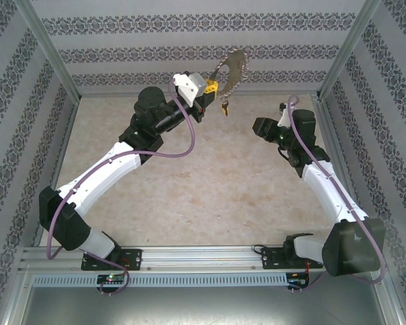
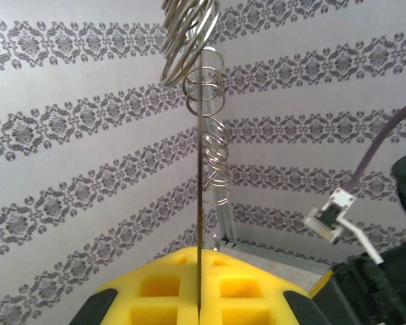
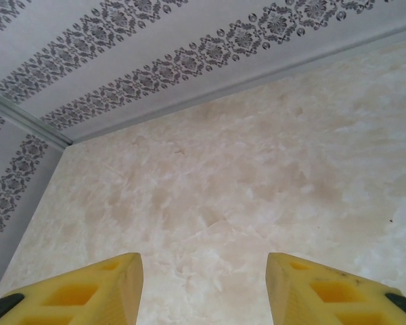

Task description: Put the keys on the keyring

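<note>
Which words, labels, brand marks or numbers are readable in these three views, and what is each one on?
None can be read.
The wallpaper carries only ornament bands, no letters.
The left gripper and the keyring it clamps show no marking.
The circuit boards at the arm bases are too small to read.

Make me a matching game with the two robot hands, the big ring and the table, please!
Things:
1. left gripper
2. right gripper
3. keyring
4. table

States:
A. beige and marbled
B. open, holding nothing
C. shut on the ring's thin edge
D. held up in the air

Pairs: 1-C, 2-B, 3-D, 4-A
</note>
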You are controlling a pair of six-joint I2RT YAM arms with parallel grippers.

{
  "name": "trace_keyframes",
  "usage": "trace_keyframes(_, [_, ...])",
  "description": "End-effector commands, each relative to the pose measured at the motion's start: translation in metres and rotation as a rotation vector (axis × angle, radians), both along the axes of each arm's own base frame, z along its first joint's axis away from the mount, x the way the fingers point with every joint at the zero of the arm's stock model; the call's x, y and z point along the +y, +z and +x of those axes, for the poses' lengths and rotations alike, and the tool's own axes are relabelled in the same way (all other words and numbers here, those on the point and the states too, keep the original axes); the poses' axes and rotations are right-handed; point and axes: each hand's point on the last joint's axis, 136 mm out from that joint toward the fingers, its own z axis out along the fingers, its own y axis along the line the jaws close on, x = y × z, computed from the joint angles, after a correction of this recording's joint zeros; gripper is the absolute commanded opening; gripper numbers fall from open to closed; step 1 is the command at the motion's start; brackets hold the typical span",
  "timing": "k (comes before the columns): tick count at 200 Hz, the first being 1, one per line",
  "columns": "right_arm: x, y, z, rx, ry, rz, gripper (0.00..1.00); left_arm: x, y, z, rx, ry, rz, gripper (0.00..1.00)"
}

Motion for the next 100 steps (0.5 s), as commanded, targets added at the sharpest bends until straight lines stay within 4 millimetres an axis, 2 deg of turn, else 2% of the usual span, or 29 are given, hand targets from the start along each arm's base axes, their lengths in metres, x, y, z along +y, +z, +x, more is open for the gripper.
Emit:
trace_keyframes(1, [0.003, 0.012, -0.006, -0.039, 0.032, 0.021, 0.51, 0.011, 0.031, -0.017, -0.12, 0.023, -0.005, 0.0])
trace_keyframes(53, [-0.007, 0.014, -0.007, -0.038, -0.008, 0.034, 0.51, 0.009, 0.027, -0.018, -0.103, 0.013, -0.021, 0.0])
trace_keyframes(84, [-0.023, 0.015, -0.009, -0.027, -0.077, 0.03, 0.52, 0.005, 0.011, -0.016, -0.029, -0.01, -0.061, 0.0])
trace_keyframes(100, [-0.035, 0.016, -0.01, -0.022, -0.133, 0.031, 0.52, 0.0, -0.005, -0.015, 0.015, -0.012, -0.07, 0.0])
